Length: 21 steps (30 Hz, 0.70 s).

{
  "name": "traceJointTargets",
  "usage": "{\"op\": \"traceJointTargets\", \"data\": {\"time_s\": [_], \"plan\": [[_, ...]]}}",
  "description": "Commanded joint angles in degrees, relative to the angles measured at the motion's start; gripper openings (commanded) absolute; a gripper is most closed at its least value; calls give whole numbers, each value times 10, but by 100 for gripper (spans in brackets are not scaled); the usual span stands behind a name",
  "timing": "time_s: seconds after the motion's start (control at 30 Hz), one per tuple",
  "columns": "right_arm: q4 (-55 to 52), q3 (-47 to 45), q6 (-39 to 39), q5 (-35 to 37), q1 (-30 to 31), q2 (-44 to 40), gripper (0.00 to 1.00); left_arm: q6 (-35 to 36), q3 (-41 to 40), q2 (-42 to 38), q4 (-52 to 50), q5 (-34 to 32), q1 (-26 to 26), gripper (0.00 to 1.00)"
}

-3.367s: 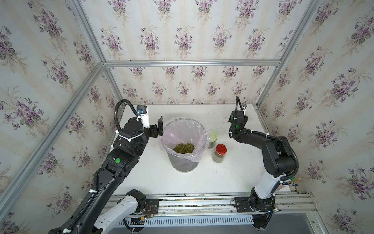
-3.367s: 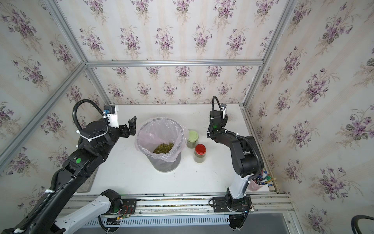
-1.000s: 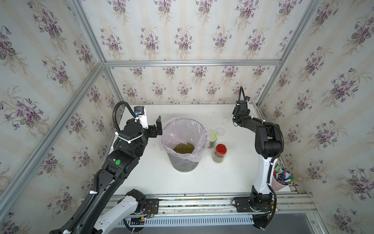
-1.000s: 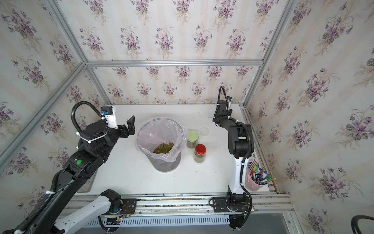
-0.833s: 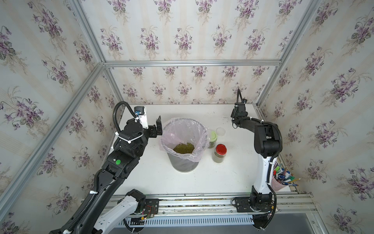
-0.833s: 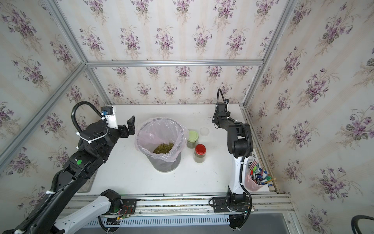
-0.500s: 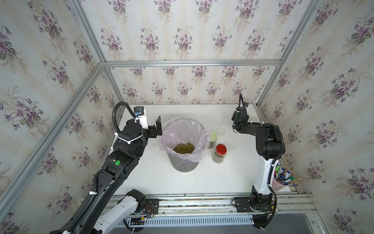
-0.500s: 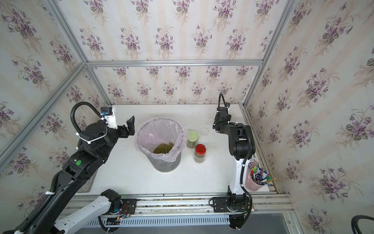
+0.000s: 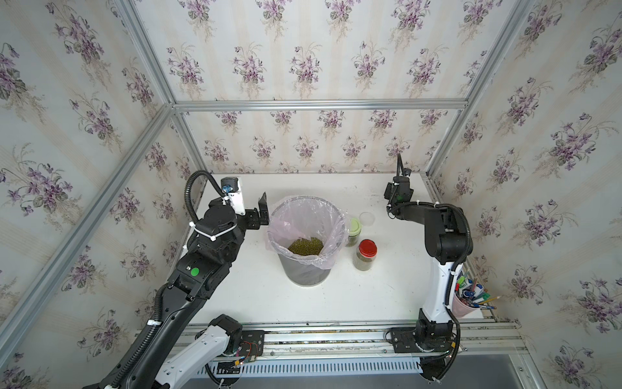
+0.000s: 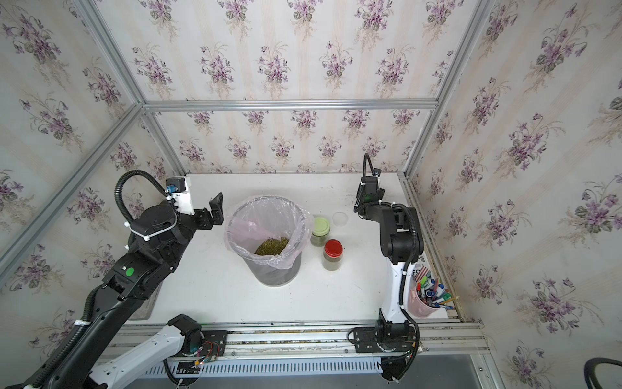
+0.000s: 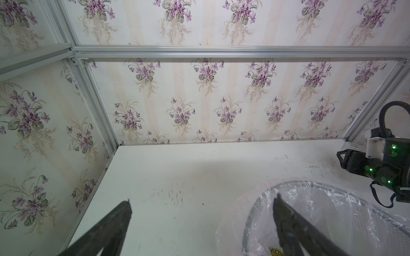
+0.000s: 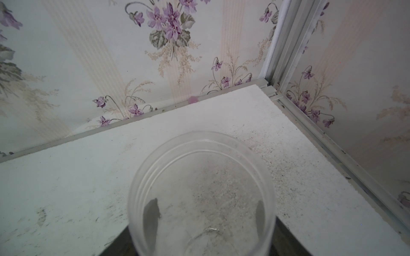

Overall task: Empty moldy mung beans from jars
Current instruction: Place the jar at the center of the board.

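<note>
Between the fingers of the right gripper stands an empty clear jar, mouth up and lidless, with no beans showing through its wall. Whether the pads press it or have let go I cannot tell. Just ahead of the fingertips is the far corner of the enclosure, and I judge the spot is chosen to park a finished jar away from the working area. To the left of that gripper a translucent white lid lies flat on the white table, probably this jar's own. Just past the lid from the gripper stand the green-lidded jar and the red-lidded jar, both capped and dark with contents, so they look undone. Beside them is the grey bin with its pinkish liner and a heap of moldy mung beans at the bottom. Across the bin hangs the left gripper, fingers spread wide and holding nothing, just beside the rim. For that hand the bin blocks the straight way to the capped jars, and for the right one the loose lid lies in the path. A pink pen cup stands by the right arm's base, well apart.
</note>
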Motion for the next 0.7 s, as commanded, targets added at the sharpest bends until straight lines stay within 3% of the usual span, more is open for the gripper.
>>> {"op": "traceJointTargets", "data": {"time_s": [0.0,0.67], "plan": [[-26,12,7,0,0,7,69,-9,-2,-3,20,-13,0,100],[-51,-29,41,-4,0,-30,79,-9,-2,-9,19,-36,0,100]]}}
